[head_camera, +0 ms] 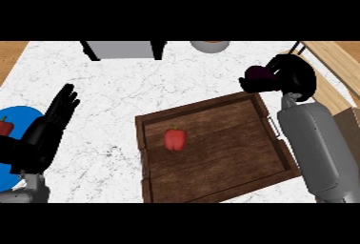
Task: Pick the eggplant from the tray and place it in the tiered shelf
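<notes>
The dark purple eggplant [257, 73] is held above the white counter, just past the far right corner of the wooden tray [211, 183]. My right hand [295, 76] is curled round it and hides most of it. Right of that hand stands the light wooden tiered shelf [336, 61], reaching to the view's right edge. A red bell pepper [175, 138] lies in the tray, left of its middle. At the left, my left hand [53, 125] rests open with its fingers pointing up.
A blue plate [15, 116] with a red vegetable [5, 127] on it lies at the left edge, partly under my left forearm. A grey appliance with black legs [123, 49] and a pale bowl [209, 45] stand at the counter's far edge.
</notes>
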You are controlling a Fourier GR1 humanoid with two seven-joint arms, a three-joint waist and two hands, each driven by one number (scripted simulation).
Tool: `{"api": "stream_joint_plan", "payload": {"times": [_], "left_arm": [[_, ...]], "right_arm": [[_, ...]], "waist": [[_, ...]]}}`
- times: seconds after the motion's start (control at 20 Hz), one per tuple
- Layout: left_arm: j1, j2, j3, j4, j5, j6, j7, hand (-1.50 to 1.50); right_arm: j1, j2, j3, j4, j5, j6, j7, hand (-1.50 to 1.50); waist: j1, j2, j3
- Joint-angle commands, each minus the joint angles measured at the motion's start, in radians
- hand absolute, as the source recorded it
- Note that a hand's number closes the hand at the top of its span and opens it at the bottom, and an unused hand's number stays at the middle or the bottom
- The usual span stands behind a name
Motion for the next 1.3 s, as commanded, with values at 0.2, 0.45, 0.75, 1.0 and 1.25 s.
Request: {"api": "stream_joint_plan", "payload": {"times": [0.2,0.45,0.75,1.0,1.25], "left_arm": [[-0.026,-0.005,-0.033,-0.010,-0.004,-0.020,-0.002,0.00],[-0.051,-0.011,-0.056,0.005,-0.007,-0.035,-0.002,0.00],[-0.092,-0.025,-0.067,0.019,-0.018,-0.024,-0.004,0.00],[-0.087,-0.036,-0.086,0.008,-0.025,-0.023,0.001,0.00],[-0.102,-0.031,-0.065,0.012,-0.005,-0.027,0.013,0.00]], "right_arm": [[-0.211,-0.090,-0.112,0.092,0.361,-0.261,0.533,1.50],[-0.359,-0.111,-0.142,0.182,0.582,-0.271,0.714,1.50],[-0.499,-0.129,-0.226,0.303,0.736,-0.246,0.780,1.50],[-0.545,-0.138,-0.297,0.370,0.828,-0.317,0.786,1.50],[-0.575,-0.148,-0.383,0.292,0.799,-0.532,0.663,1.50]], "waist": [[0.094,0.025,-0.004],[0.132,0.032,0.000],[0.138,0.037,0.004],[0.147,0.041,0.007],[0.148,0.044,0.013]]}}
